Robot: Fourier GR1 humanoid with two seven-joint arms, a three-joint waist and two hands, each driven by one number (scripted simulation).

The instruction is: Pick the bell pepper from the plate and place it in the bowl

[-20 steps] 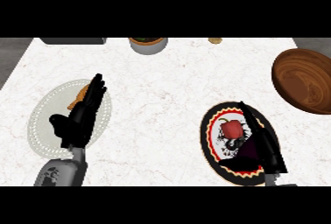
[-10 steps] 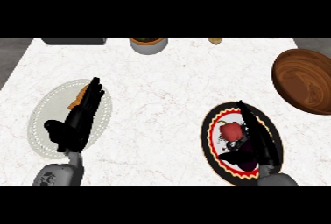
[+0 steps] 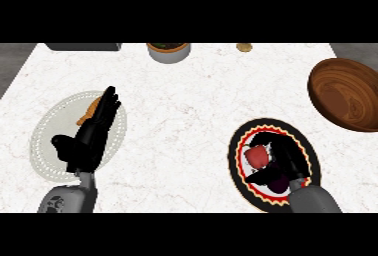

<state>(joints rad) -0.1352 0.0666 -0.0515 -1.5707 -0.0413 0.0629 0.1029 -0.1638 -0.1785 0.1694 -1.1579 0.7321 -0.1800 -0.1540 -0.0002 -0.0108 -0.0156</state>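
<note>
A red bell pepper (image 3: 258, 157) lies on the black, red and white patterned plate (image 3: 240, 145) at the lower right. My right hand (image 3: 285, 161) is over that plate, its fingers and thumb curled round the pepper's right side, hiding part of it. The brown wooden bowl (image 3: 347, 93) sits at the right edge, well above the plate. My left hand (image 3: 90, 135) rests open, fingers up, over a pale plate at the left.
The pale beaded plate (image 3: 49, 131) at the left holds an orange piece of food (image 3: 92, 108), partly hidden by my left hand. A grey pot with greenery (image 3: 169, 50), a dark object (image 3: 83, 46) and a small tan item (image 3: 244, 47) stand along the far edge.
My right hand has slid left and slightly forward and closed in round the pepper on the patterned plate. The left hand has shifted only slightly.
</note>
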